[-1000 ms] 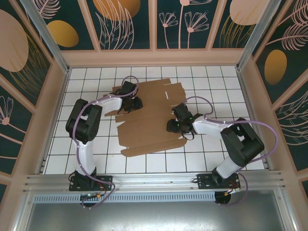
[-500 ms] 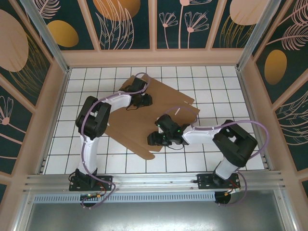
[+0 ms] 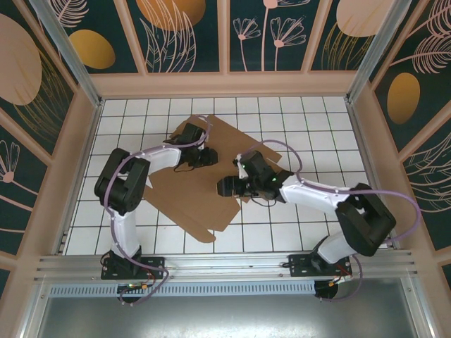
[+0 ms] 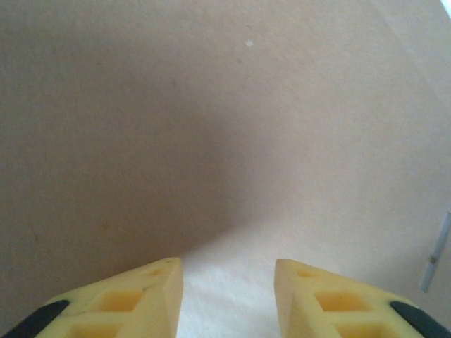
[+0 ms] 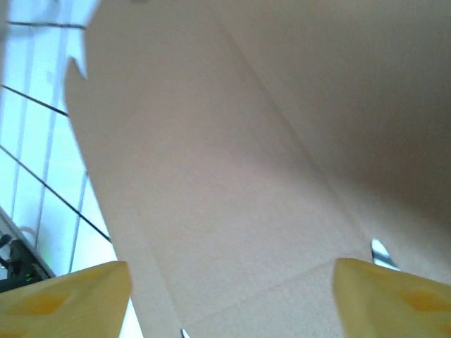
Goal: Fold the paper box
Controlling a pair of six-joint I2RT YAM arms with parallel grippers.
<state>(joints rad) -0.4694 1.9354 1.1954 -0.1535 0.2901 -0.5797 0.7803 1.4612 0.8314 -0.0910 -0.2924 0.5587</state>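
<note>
The paper box (image 3: pixel 189 201) is a plain brown cardboard sheet lying slantwise across the middle of the white tiled table. My left gripper (image 3: pixel 202 156) rests over its far part. In the left wrist view its yellow fingers (image 4: pixel 151 289) stand apart over cardboard (image 4: pixel 211 127), with nothing between them (image 4: pixel 227 271). My right gripper (image 3: pixel 227 187) hovers over the sheet's right side. The right wrist view has its jaws (image 5: pixel 231 271) spread wide above a creased panel (image 5: pixel 232 176), with a notched edge at top left. Neither gripper holds anything.
The tiled table (image 3: pixel 317 134) is boxed in by wooden walls at the back and both sides. A metal rail (image 3: pixel 225 264) runs along the front by the arm bases. Bare tiles (image 5: pixel 28 176) lie left of the cardboard in the right wrist view.
The cardboard has swung round and shifted toward the front left, its slotted face still up. My right gripper moved left over it and its jaws widened. My left gripper opened slightly.
</note>
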